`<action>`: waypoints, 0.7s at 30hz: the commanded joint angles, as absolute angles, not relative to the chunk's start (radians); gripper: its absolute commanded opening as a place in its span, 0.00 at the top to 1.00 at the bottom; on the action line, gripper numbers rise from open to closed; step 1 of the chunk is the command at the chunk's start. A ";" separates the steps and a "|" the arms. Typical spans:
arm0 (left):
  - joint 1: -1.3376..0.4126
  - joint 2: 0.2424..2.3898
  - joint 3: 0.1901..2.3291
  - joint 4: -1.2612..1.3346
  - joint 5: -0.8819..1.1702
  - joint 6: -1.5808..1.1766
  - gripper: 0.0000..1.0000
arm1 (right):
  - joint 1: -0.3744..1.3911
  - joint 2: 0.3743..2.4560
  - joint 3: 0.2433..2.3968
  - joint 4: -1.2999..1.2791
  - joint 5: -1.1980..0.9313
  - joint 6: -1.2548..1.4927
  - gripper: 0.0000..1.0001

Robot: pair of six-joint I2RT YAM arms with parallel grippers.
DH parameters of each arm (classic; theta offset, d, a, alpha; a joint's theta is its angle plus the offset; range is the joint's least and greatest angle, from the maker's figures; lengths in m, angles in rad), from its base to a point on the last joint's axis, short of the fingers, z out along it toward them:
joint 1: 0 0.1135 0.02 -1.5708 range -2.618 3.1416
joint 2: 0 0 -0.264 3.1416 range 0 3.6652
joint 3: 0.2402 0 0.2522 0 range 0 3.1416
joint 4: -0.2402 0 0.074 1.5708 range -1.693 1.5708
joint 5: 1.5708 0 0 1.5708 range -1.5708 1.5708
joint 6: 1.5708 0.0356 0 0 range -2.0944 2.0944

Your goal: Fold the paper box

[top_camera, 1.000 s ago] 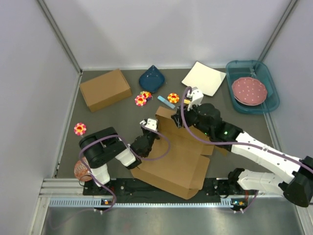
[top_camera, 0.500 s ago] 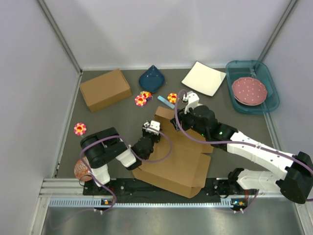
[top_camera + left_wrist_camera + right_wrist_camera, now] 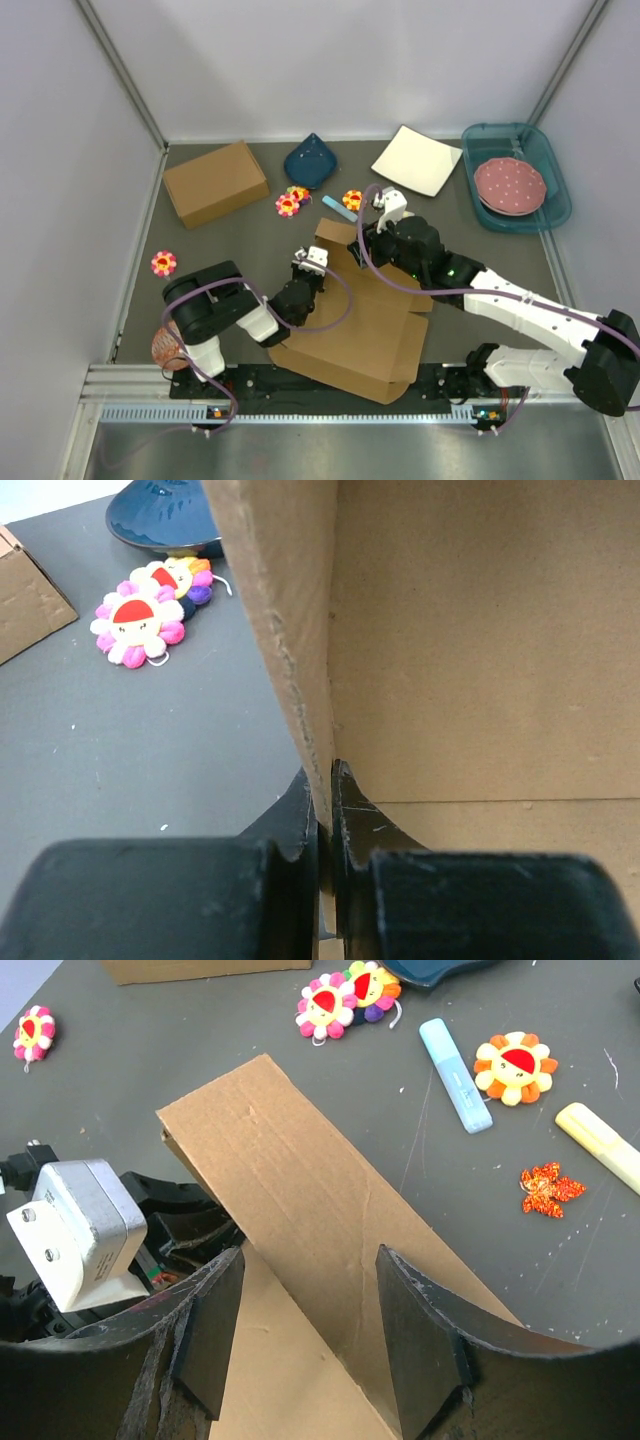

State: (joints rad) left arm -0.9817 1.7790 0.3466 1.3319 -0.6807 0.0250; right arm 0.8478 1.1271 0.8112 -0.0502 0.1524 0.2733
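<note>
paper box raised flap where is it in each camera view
top external: paper box flap stands at centre, between the two wrists
left wrist: paper box flap fills the right side, its edge pinched by the left gripper, jaws shut
right wrist: paper box flap slants across the middle
shared landmark: pink flower plush

No writing or label is legible anywhere.

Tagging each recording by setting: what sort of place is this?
Likely a lab test cell: plain white walls box in a dark table, a metal rail edges it, toy flowers lie scattered.
</note>
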 commanded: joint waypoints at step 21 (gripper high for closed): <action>-0.979 1.669 0.440 1.482 -0.764 0.072 0.58 | 0.844 1.137 0.792 -0.084 0.126 0.278 0.44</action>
State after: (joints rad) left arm -0.9817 1.6978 0.4049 1.3087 -0.7593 0.0563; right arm 0.8478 1.1267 0.8059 -0.0418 0.1505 0.2722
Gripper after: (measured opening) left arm 0.649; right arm 0.559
